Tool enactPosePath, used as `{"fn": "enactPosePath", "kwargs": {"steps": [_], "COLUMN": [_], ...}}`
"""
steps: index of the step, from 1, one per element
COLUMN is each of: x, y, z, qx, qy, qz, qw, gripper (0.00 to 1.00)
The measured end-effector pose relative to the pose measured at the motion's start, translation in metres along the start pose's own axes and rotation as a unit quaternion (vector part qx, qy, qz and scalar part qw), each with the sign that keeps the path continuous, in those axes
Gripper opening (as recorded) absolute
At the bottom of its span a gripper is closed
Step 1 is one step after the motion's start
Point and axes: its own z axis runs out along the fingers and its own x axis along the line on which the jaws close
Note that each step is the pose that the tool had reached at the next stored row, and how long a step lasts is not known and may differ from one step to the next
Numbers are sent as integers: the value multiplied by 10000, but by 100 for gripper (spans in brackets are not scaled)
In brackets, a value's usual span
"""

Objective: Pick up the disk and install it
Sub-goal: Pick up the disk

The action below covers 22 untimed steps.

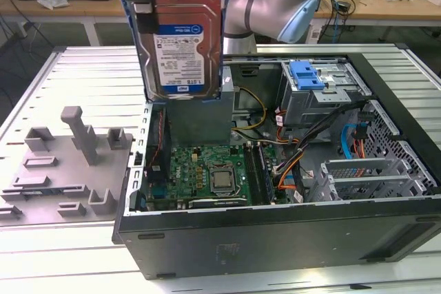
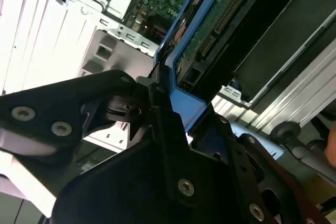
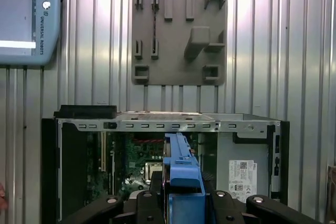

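Observation:
The disk [image 1: 185, 46], a reddish hard drive with a blue-and-white label, hangs upright in the air above the open computer case [image 1: 275, 235], over its left part in the exterior view. My gripper [image 1: 148, 5] is shut on the disk's top end. In the first wrist view the disk's blue carrier rail [image 3: 181, 174] is seen edge-on between the black fingers [image 3: 107, 204], with the case [image 3: 168, 125] below it. The second wrist view shows the blue rail [image 2: 178, 77] and the drive's circuit-board side [image 2: 220, 19] held by the gripper [image 2: 157, 111].
Inside the case lie the motherboard [image 1: 207, 170], cables, and a metal drive bay with a blue latch [image 1: 306, 74] at the far right. A grey fixture plate [image 1: 69, 163] sits on the ribbed table beside the case. A teach pendant [image 3: 26, 14] lies on the table.

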Motion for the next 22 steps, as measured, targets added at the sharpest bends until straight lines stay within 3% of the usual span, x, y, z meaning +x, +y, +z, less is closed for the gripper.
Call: {"fn": "enactPosePath", "kwargs": {"steps": [22], "x": [436], "y": [-569], "z": [-45], "qx": [-6], "qy": [0], "qz": [1], "qw": [10000], "gripper": [37]}}
